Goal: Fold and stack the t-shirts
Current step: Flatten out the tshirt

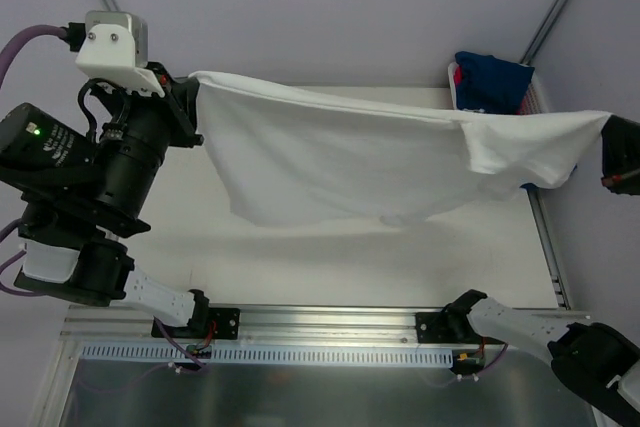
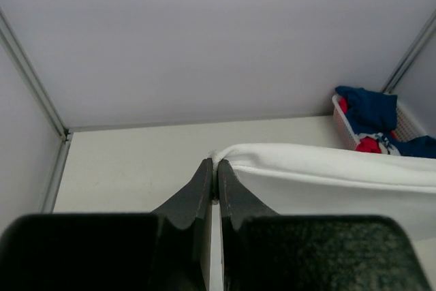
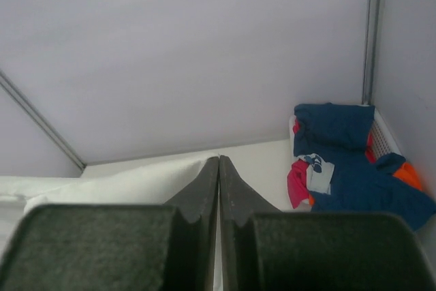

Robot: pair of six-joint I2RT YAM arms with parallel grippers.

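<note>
Left gripper [image 2: 216,166]: jaws were pressed together, pinching one corner of the white t-shirt [image 1: 340,157]. Right gripper [image 3: 219,163]: jaws likewise clamped, gripping the opposite corner. The white t-shirt was stretched between both, hanging above the desk [image 1: 180,237]. Basket [image 2: 409,122], far right corner of the desk: it held navy t-shirts [image 1: 490,77] and a pinkish-red t-shirt [image 3: 298,182].

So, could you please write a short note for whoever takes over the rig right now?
Left gripper: shut on one end of the white t-shirt.
Right gripper: shut on the other end.
The shirt hangs stretched between them over the table.
Other t-shirts, navy, red and orange, lie heaped in the basket, far right corner.
Done: nothing folded or stacked in view.
Left: lay it flat, fold it, then the rest.
</note>
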